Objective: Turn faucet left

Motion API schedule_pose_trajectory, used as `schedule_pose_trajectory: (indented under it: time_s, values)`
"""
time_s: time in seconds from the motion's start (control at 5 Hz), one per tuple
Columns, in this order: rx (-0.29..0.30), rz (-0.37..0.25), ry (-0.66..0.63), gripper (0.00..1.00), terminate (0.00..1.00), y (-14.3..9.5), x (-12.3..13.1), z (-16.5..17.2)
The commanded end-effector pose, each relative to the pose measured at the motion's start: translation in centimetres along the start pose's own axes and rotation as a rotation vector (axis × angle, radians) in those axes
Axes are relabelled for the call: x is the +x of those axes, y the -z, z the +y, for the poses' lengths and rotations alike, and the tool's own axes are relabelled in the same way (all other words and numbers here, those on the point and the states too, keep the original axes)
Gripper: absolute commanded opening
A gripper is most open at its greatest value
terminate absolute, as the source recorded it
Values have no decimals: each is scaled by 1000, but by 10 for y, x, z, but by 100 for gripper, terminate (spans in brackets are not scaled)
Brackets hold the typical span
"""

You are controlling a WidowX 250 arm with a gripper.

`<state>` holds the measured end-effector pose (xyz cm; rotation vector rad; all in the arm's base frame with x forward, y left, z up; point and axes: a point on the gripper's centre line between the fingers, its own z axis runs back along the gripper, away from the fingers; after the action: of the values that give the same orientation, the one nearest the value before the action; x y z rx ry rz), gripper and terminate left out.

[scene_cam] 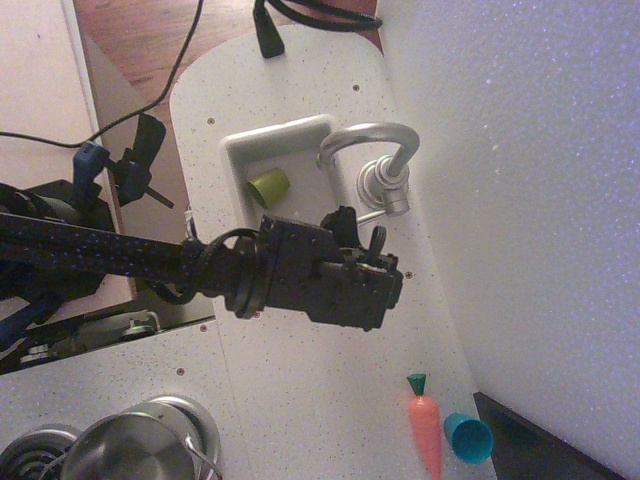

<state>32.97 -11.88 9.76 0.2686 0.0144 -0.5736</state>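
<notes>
The matte silver faucet (385, 185) stands on the white counter beside the small white sink (240, 140). Its arched spout (372, 133) curves over the sink's edge, and its thin side lever (372, 213) points toward my arm. My black gripper (360, 228) comes in from the left, just below the faucet base. Its two fingertips (342, 216) stand a little apart, on either side of the lever's end. I cannot tell whether they touch the lever. Nothing else is in the gripper.
A green cup (268, 185) lies in the sink. A toy carrot (425, 425) and a teal cup (467, 437) lie at the lower right. A steel pot (130, 450) sits on the stove at the lower left. A white wall (530, 200) runs along the right.
</notes>
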Motion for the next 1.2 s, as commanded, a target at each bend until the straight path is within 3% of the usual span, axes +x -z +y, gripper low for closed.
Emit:
schedule_pose_trajectory:
  time_s: [0.0,0.2,0.4,0.6,0.8,1.0]
  values:
    - [0,0,0,100,0,0,0,0]
    - [-83,-159,-86,100,0,9,-19,4]
    - [-104,-223,-99,100,0,14,-31,11]
    - [-121,-263,-82,100,0,18,-37,9]
    - [-122,-239,-51,100,0,24,-40,3]
    - [-176,-213,-68,100,0,35,-44,8]
